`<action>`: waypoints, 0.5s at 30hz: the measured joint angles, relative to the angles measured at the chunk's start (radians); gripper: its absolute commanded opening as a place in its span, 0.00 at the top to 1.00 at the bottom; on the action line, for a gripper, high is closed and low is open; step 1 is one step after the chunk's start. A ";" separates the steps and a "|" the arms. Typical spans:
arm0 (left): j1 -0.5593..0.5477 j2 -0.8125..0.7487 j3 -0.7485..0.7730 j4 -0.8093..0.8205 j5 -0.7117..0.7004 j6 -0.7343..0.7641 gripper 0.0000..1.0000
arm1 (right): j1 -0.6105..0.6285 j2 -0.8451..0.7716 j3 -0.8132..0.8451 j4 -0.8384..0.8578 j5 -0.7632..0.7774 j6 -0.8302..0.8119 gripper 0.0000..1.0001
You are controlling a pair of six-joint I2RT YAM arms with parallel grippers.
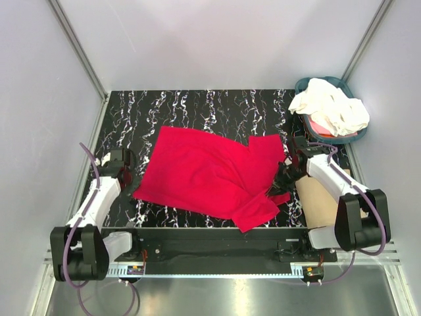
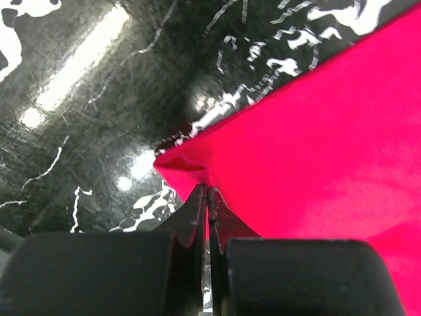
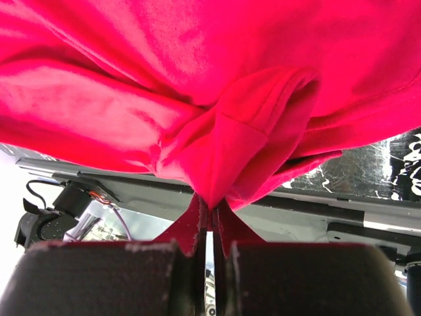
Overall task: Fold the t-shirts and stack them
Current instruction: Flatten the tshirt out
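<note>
A bright red t-shirt [image 1: 204, 174] lies spread across the middle of the black marbled table, rumpled on its right side. My left gripper [image 1: 133, 191] is shut on the shirt's near-left corner [image 2: 187, 168], low at the table. My right gripper [image 1: 281, 181] is shut on a bunched fold of the red cloth [image 3: 237, 158] at the shirt's right edge, which hangs lifted off the table in front of the right wrist camera. Cream-white t-shirts [image 1: 331, 108] are heaped in the teal basket at the back right.
The teal round basket [image 1: 306, 83] stands at the table's back right corner. A flat tan cardboard sheet [image 1: 319, 201] lies under the right arm at the near right. The enclosure's white walls close in the table on the left, back and right.
</note>
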State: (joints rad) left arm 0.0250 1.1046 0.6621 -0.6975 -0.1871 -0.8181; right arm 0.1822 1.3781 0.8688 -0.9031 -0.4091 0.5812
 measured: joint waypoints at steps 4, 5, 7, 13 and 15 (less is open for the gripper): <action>0.024 0.001 -0.002 -0.018 0.002 -0.002 0.81 | 0.000 -0.031 -0.031 0.011 0.000 0.002 0.94; 0.028 -0.011 -0.005 -0.021 0.000 -0.003 0.74 | 0.000 -0.050 -0.047 0.013 0.003 0.004 0.94; 0.034 -0.056 -0.016 -0.028 -0.003 -0.013 0.42 | 0.000 -0.088 -0.078 0.006 0.006 0.011 0.85; 0.038 -0.136 -0.005 -0.103 -0.045 0.000 0.32 | 0.000 -0.134 -0.092 -0.063 0.034 0.000 0.43; 0.039 -0.124 0.029 -0.130 -0.055 0.038 0.33 | 0.000 -0.134 -0.048 -0.104 0.064 -0.017 0.36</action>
State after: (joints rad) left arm 0.0635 0.9802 0.6910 -0.8272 -0.2420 -0.7799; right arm 0.1822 1.2446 0.8204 -1.0069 -0.3450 0.5644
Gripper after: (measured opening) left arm 0.679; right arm 0.575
